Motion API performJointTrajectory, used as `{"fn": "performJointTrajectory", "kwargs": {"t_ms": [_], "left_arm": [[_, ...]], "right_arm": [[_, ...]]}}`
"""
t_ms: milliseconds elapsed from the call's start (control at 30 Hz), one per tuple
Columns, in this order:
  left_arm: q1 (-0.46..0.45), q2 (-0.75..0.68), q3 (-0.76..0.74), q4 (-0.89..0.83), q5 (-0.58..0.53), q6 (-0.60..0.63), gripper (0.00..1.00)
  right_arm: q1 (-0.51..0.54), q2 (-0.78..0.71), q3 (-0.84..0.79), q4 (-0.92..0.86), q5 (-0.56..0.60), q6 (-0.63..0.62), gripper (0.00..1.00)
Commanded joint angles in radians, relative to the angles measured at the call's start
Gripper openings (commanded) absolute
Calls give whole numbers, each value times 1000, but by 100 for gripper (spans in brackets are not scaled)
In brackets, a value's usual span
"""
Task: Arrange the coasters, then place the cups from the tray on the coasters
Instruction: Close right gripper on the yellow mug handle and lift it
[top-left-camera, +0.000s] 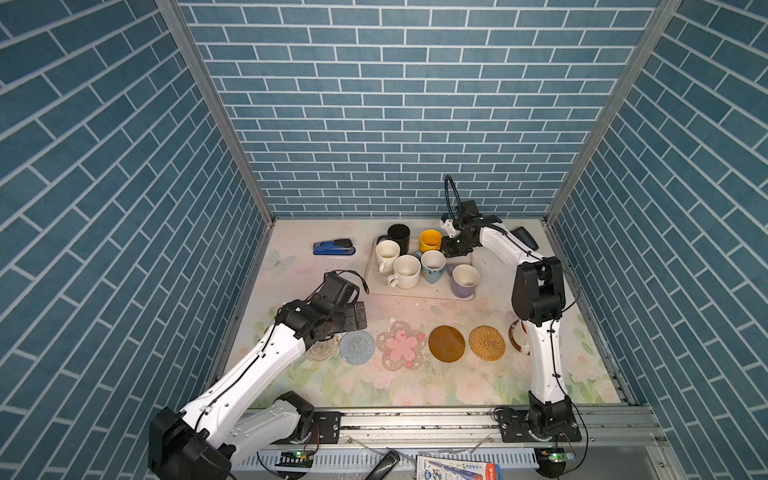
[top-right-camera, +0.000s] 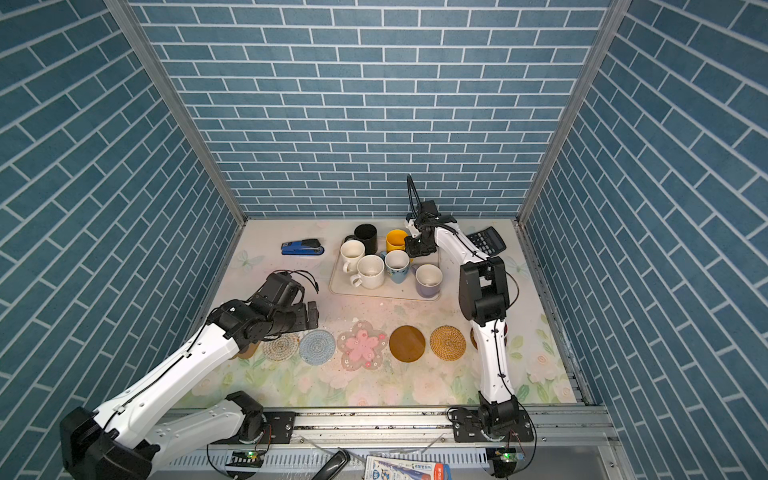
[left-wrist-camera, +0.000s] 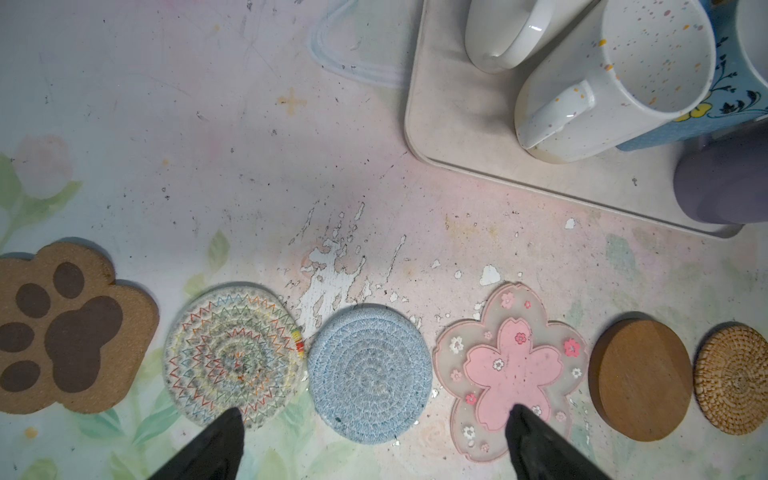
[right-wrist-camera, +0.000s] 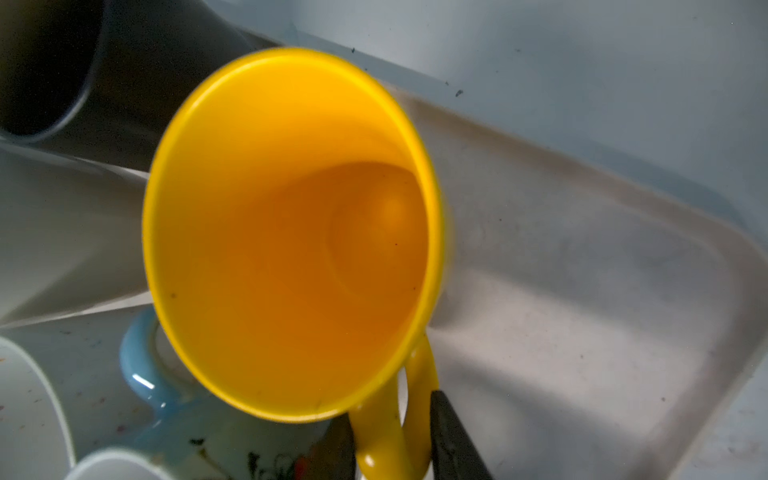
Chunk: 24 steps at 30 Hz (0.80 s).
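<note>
Currently right gripper (right-wrist-camera: 392, 409) is pinching yellow cup (right-wrist-camera: 291, 232) by its handle (right-wrist-camera: 376, 419), jaws narrow, cup standing at back of tray (right-wrist-camera: 582, 291), handle pointing right toward this arm; left gripper (left-wrist-camera: 374, 411) is hanging wide-open over coasters (left-wrist-camera: 640, 378).

lab test booth, brick-print walls (top-left-camera: 407, 104) on aluminium frame (top-left-camera: 217, 112)

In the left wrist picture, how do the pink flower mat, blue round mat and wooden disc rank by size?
Pink flower mat, largest.
Blue round mat.
Wooden disc, smallest, though only slightly under the blue one.
</note>
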Motion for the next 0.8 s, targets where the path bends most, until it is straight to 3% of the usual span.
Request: {"fn": "performJointTrajectory", "kwargs": {"t_ms": [0,200,600,767], "left_arm": [[7,-25,-4,-16,-14,-13,99],[7,-46,-10,-35,-24,-20,99],[7,-55,-2,-42,-27,-19,99],[6,-66,-4,-47,-26,-15,99]], "right_arm": [[7,33,46,8,-11,-27,28],[17,33,48,23,10,-28,22],[41,-21,16,25,73,-29,0],[41,-50,9,39,121,-4,0]]}}
